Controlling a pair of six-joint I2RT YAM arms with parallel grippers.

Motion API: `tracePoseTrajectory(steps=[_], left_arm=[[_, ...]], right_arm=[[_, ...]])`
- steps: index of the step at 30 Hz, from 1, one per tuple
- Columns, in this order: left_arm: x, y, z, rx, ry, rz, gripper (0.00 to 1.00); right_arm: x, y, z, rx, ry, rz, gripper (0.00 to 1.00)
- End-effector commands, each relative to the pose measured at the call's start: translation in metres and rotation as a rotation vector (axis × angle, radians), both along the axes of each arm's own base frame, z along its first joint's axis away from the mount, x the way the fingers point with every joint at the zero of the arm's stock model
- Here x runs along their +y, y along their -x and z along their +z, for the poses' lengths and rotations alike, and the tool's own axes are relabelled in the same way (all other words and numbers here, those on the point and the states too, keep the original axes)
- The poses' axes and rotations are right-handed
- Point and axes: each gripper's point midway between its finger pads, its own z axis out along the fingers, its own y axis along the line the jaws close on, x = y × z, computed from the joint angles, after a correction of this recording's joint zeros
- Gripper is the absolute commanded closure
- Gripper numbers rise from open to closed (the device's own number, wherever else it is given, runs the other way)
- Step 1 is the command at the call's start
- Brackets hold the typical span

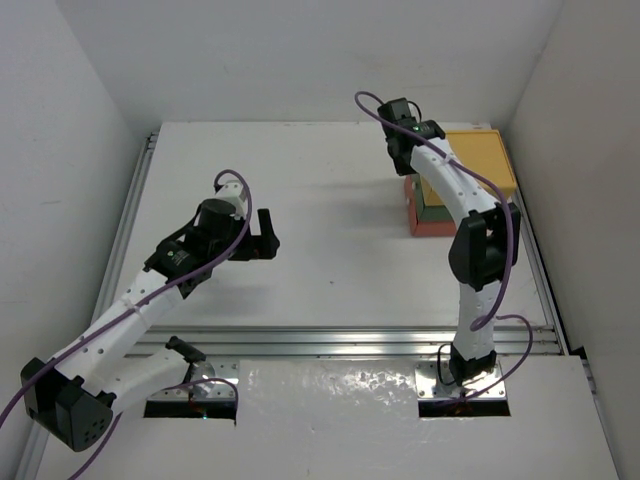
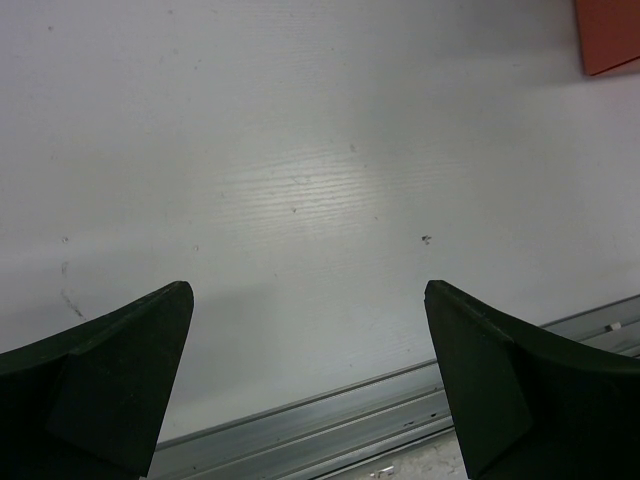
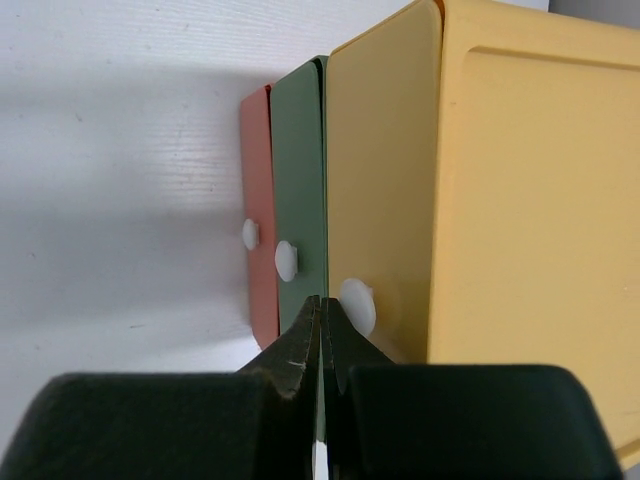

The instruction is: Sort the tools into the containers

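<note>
Three stacked drawer boxes stand at the back right: yellow (image 1: 484,160) on top, dark green (image 1: 433,207) in the middle, red-orange (image 1: 428,222) at the bottom. In the right wrist view the yellow (image 3: 500,200), green (image 3: 300,150) and red-orange (image 3: 257,160) fronts are shut, each with a white knob. My right gripper (image 3: 321,305) is shut and empty. Its tips are just left of the yellow drawer's knob (image 3: 357,303); it also shows in the top view (image 1: 400,162). My left gripper (image 1: 266,235) is open and empty over bare table (image 2: 308,290). No tools are in view.
An aluminium rail (image 1: 350,340) runs across the near edge of the table and shows under the left fingers (image 2: 350,420). A corner of the red-orange box (image 2: 610,30) shows at the top right of the left wrist view. White walls close in the table.
</note>
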Motion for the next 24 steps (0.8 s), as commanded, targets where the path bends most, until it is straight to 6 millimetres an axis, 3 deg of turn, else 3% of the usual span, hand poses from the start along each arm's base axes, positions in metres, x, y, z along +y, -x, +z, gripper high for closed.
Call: tracePoseTrajectory(steps=[1,8,11,12,13,14,15,16,17,18,19,21,22,23,24], left_arm=[[-0.004,-0.005,0.009,-0.045,0.013,-0.016,0.0],[-0.002,-0.005,0.011,-0.051,0.009,-0.004,0.0],[0.009,-0.008,0.018,-0.075,-0.004,0.061,0.0],[0.014,-0.009,0.022,-0.082,0.001,0.105,0.0],[0.026,-0.012,0.026,-0.099,-0.03,0.167,0.0],[0.033,-0.015,0.037,-0.124,-0.034,0.207,0.0],[0.04,-0.016,0.045,-0.138,-0.049,0.251,0.0],[0.061,-0.016,0.05,-0.144,-0.095,0.353,0.0],[0.068,-0.018,0.074,-0.189,-0.082,0.403,0.0],[0.077,-0.018,0.086,-0.211,-0.076,0.457,0.0],[0.09,-0.017,0.098,-0.238,-0.097,0.521,0.0],[0.098,-0.012,0.137,-0.324,-0.043,0.558,0.0],[0.105,-0.01,0.149,-0.358,-0.044,0.584,0.0],[0.11,-0.006,0.166,-0.397,-0.028,0.601,0.0],[0.119,0.001,0.176,-0.429,-0.034,0.621,0.0]], right_arm=[[-0.004,0.001,0.028,-0.069,-0.005,-0.005,1.0],[0.003,0.007,0.045,-0.094,-0.057,0.022,1.0],[0.042,0.022,0.053,-0.066,-0.242,0.141,0.96],[0.076,0.034,0.077,-0.094,-0.409,0.272,0.91],[0.088,0.048,0.078,-0.082,-0.47,0.325,0.81],[0.101,0.06,0.09,-0.106,-0.51,0.364,0.46],[0.104,0.066,0.103,-0.158,-0.514,0.381,0.39],[0.091,0.086,0.122,-0.225,-0.485,0.36,0.32],[0.089,0.098,0.131,-0.259,-0.488,0.344,0.19],[0.084,0.109,0.139,-0.289,-0.497,0.33,0.13],[0.072,0.134,0.149,-0.333,-0.51,0.323,0.05],[0.064,0.159,0.154,-0.376,-0.548,0.306,0.01],[0.057,0.173,0.137,-0.355,-0.538,0.293,0.01],[0.046,0.192,0.153,-0.423,-0.554,0.295,0.01],[0.039,0.203,0.148,-0.423,-0.546,0.287,0.01]])
